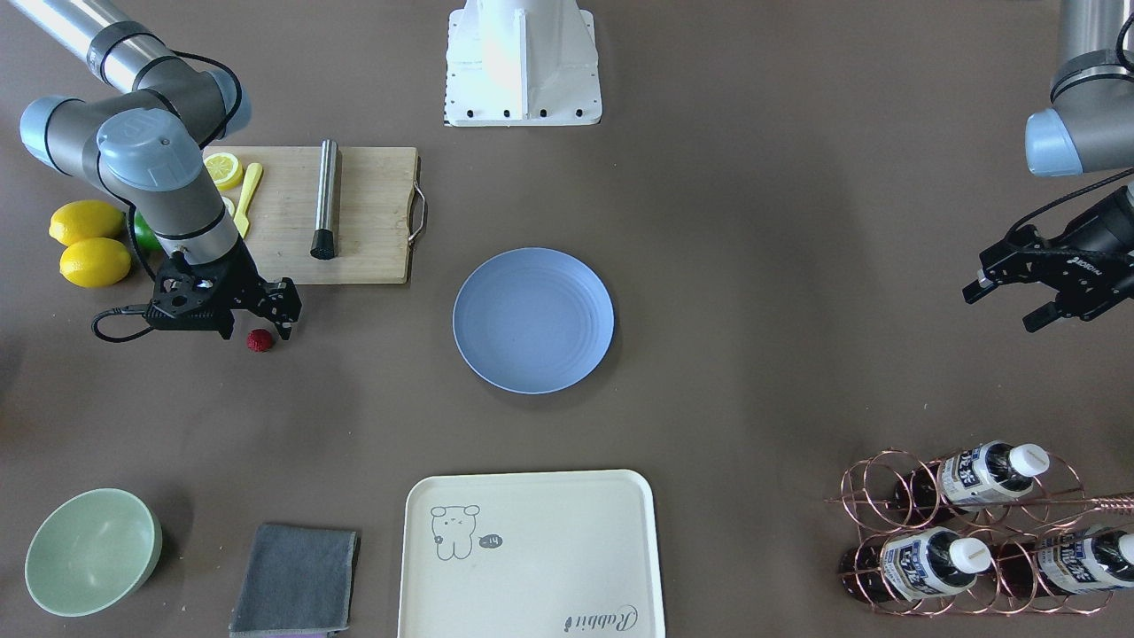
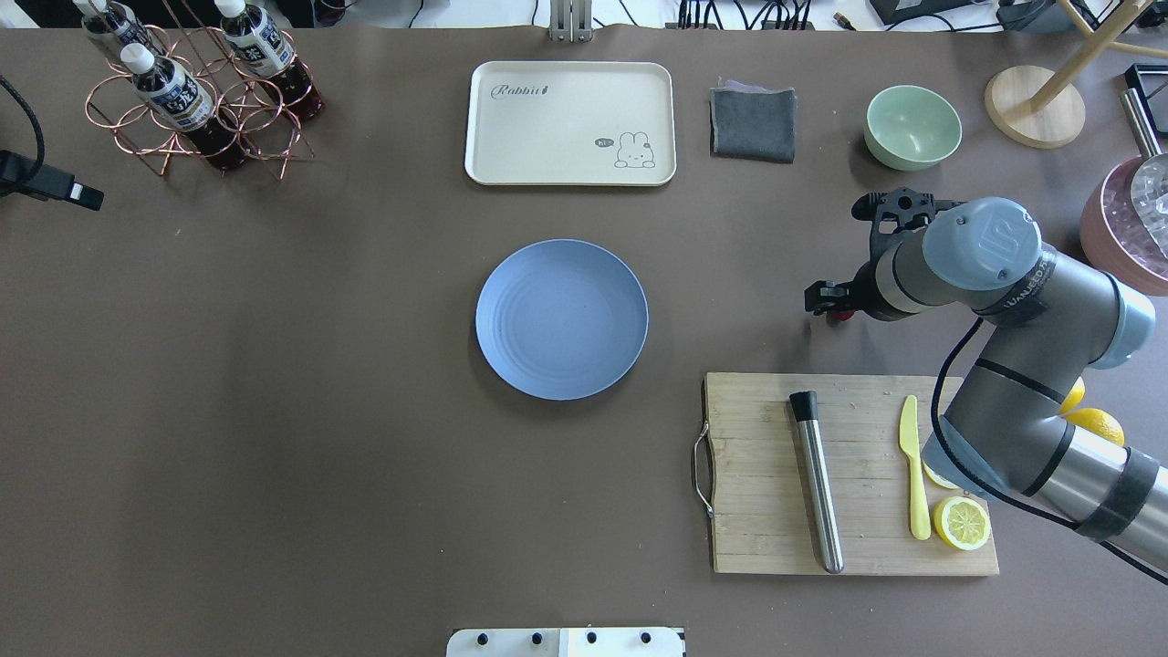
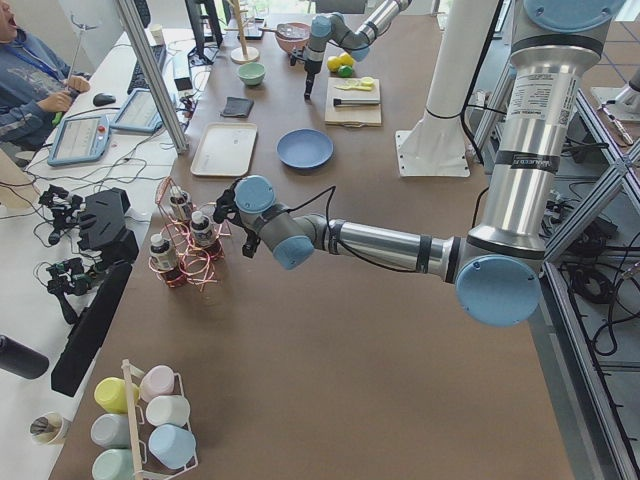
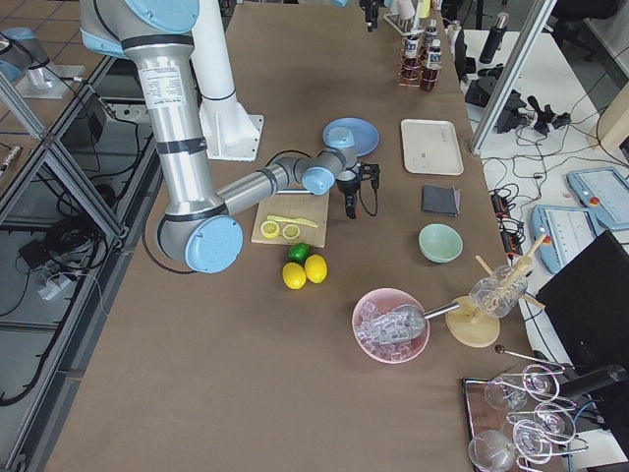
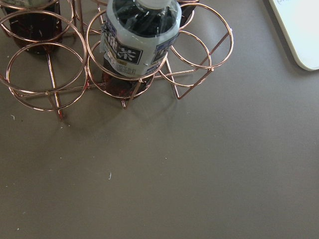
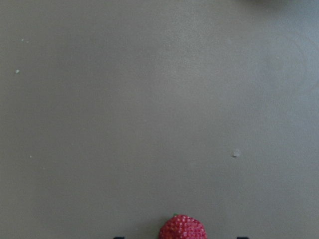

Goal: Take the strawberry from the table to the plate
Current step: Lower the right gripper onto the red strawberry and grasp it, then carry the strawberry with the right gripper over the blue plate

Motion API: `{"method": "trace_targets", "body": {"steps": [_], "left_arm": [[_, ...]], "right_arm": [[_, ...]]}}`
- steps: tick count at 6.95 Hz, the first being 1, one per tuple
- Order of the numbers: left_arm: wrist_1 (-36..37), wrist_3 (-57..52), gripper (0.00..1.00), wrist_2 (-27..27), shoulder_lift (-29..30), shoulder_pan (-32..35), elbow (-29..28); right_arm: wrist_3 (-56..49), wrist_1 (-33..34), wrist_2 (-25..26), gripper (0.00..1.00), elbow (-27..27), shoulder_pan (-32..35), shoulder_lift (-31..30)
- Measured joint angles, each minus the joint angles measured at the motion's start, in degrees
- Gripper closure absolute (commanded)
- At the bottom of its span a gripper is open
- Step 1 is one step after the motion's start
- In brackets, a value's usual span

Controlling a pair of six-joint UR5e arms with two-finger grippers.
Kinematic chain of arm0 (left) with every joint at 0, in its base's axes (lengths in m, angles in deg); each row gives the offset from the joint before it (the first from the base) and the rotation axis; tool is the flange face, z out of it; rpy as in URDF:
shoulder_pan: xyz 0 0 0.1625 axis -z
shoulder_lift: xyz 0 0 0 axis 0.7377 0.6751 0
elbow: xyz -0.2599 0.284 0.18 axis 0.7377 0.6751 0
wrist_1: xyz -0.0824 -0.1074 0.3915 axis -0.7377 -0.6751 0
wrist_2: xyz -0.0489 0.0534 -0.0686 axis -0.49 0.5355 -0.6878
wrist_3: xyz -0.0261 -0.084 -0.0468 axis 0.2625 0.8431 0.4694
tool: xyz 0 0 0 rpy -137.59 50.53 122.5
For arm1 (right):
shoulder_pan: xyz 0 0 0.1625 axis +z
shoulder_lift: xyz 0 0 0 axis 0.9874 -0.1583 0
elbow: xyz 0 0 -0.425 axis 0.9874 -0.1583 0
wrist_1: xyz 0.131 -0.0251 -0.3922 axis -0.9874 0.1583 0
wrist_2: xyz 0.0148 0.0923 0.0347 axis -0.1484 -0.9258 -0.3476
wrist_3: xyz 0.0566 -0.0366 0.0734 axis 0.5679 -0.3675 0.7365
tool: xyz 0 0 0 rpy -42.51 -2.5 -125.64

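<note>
While the wide grey-brown table (image 1: 753, 399) has the round light-blue plate (image 1: 532, 319) well clear of the jaws, the right gripper (image 1: 266, 332) hangs wide open, gripping nothing, tiny dark-red bumpy strawberry (image 1: 260, 340) on the table right between them.

tiny dark-red bumpy strawberry (image 1: 260, 340) on matte grey-brown table (image 1: 753, 372), nr wooden cutting board (image 1: 363, 213) | round light-blue plate (image 1: 532, 319) mid-table, well apart, robot-left of strawberry | cream rect. tray (image 1: 532, 567) beyond plate, opp. robot

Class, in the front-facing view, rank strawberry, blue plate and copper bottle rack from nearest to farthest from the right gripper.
1. strawberry, directly at the right gripper
2. blue plate, table centre
3. copper bottle rack, far opposite corner
</note>
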Motion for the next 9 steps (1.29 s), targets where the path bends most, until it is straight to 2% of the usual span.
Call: {"method": "trace_targets", "body": {"steps": [1, 3, 5, 7, 9], "left_arm": [[-0.1, 0.0, 0.01, 0.0, -0.4, 0.0, 0.1], [-0.2, -0.1, 0.01, 0.0, -0.6, -0.1, 0.2], [-0.2, -0.1, 0.01, 0.0, -0.6, -0.1, 0.2], [-0.2, -0.1, 0.01, 0.0, -0.6, 0.0, 0.2], [-0.2, -0.1, 0.01, 0.0, -0.6, 0.0, 0.1]], "right_arm": [[0.0, -0.1, 0.1, 0.34, -0.3, -0.1, 0.1], [0.0, 0.0, 0.1, 0.64, -0.5, -0.2, 0.2], [-0.3, -0.1, 0.1, 1.00, -0.5, -0.2, 0.3], [-0.1, -0.1, 0.0, 1.00, -0.3, -0.2, 1.2], [2.2, 0.3, 0.0, 1.00, 0.0, 0.3, 5.1]]}}
